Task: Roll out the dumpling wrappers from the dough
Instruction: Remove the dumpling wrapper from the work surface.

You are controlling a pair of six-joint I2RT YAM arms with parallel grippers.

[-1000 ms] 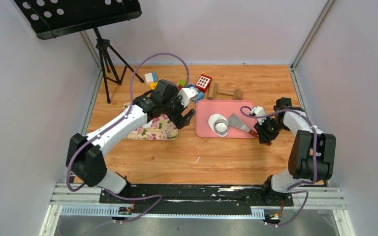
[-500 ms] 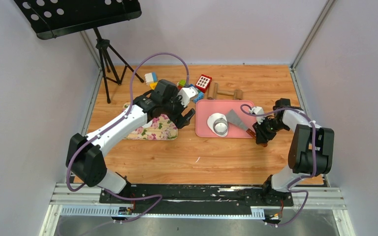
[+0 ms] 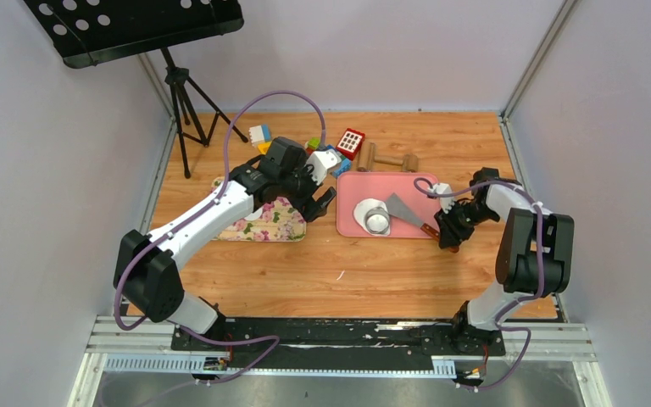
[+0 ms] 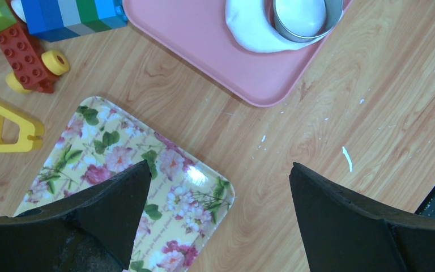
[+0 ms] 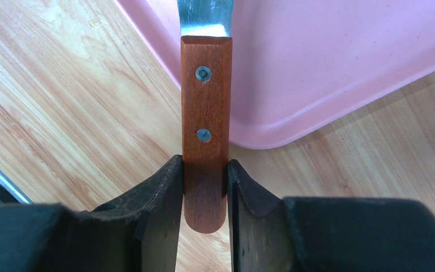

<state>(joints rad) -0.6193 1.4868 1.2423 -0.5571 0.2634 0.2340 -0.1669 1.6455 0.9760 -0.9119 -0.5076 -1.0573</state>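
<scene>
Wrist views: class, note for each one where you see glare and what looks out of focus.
Left wrist: a white glare patch on the floral tray; table grain sharp. Right wrist: the scraper handle is crisp, the near fingers blur at the bottom edge.

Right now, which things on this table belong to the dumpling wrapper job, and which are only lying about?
For the job: dough, metal ring, pink tray, scraper in the right end effector, probably the wooden rolling pin.
Lying about: toy blocks, red keypad toy, floral tray, tripod.
</scene>
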